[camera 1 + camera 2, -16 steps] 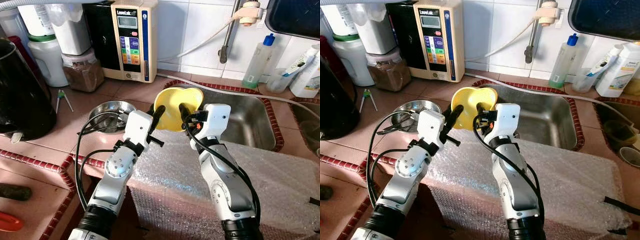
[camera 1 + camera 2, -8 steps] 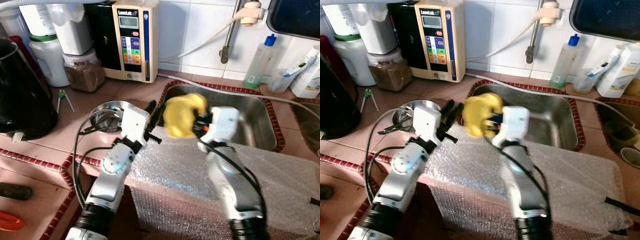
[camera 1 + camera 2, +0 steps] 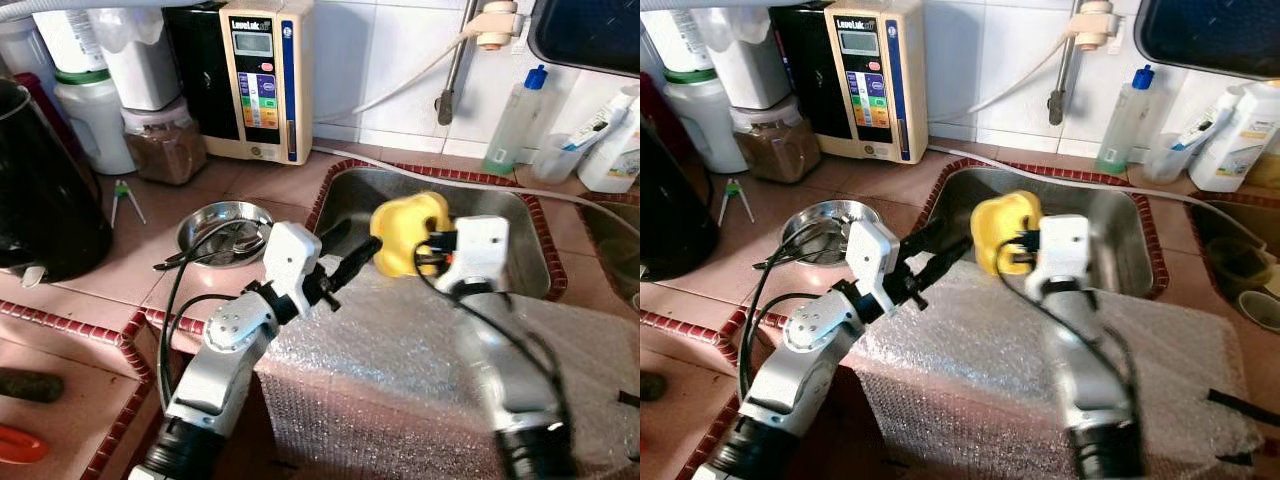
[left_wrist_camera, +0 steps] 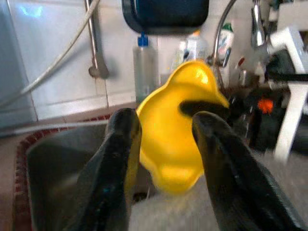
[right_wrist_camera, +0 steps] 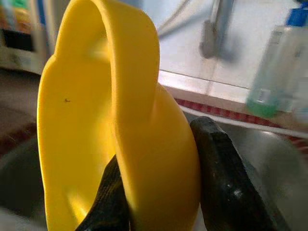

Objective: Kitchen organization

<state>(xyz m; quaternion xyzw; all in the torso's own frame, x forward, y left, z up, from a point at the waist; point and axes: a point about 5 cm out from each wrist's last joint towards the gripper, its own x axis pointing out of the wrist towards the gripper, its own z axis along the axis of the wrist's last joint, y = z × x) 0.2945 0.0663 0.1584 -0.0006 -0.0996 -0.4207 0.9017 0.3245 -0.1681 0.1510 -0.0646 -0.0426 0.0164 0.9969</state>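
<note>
A yellow plastic bowl (image 3: 405, 232) is held on edge above the front rim of the steel sink (image 3: 520, 240). My right gripper (image 3: 428, 252) is shut on its rim; in the right wrist view the two black fingers (image 5: 219, 168) pinch the yellow wall (image 5: 86, 134). My left gripper (image 3: 362, 242) is open just left of the bowl, pointing at it and apart from it. In the left wrist view the bowl (image 4: 168, 130) shows beyond the spread fingers (image 4: 122, 144).
Bubble wrap (image 3: 400, 350) covers the counter under both arms. A small steel bowl (image 3: 222, 222) sits to the left, and a black pot (image 3: 40, 200) at the far left. A water unit (image 3: 265, 80), jars (image 3: 165, 145) and bottles (image 3: 515, 120) line the tiled back wall.
The right gripper has carried the yellow bowl to the right, over the sink. The left gripper, which was at the bowl's left edge, now stands apart from it and points right.
</note>
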